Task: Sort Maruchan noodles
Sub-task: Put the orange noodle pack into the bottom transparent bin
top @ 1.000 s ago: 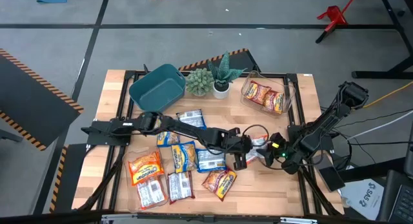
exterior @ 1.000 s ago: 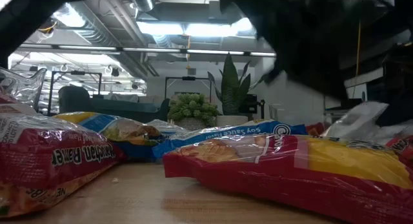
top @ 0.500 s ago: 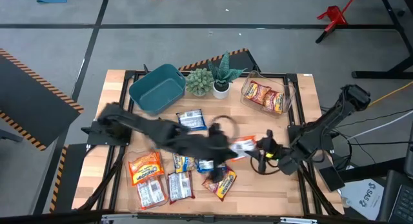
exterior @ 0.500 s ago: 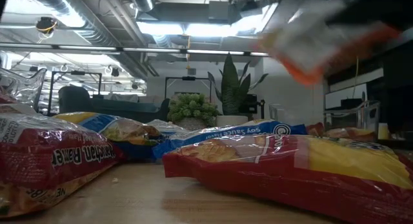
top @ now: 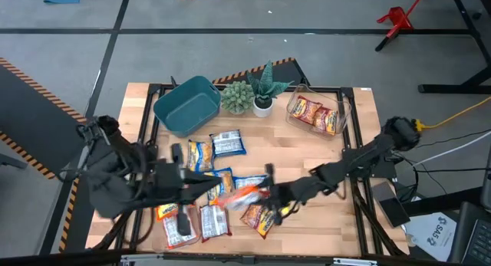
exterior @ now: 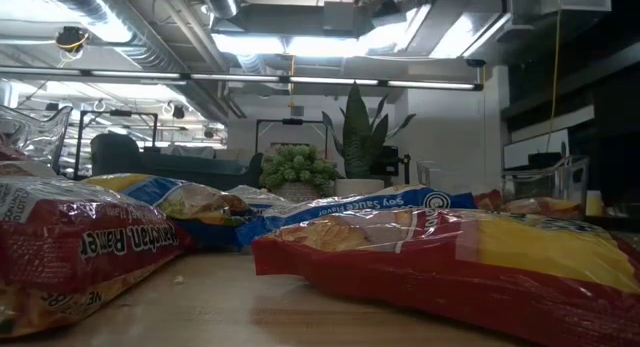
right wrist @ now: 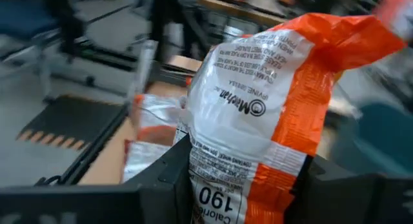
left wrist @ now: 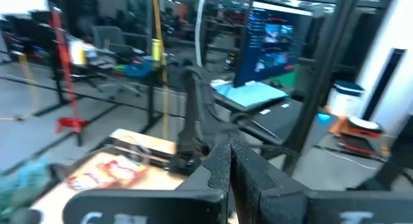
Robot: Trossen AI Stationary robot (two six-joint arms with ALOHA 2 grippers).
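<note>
I had the glossy orange-and-white ramen packet (right wrist: 258, 114) pinched in my right gripper (top: 257, 195), carried above the loose packets (top: 203, 191) on the wooden table (top: 307, 151). My left gripper (left wrist: 229, 169) was pressed together, empty, at its own side. The slick plastic looked liable to slip free mid-swing.

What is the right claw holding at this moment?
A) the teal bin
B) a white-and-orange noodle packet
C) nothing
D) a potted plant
B: in the right wrist view the white-and-orange noodle packet sits clamped between the right claw's dark fingers, and the high view shows it lifted over the table's middle.
</note>
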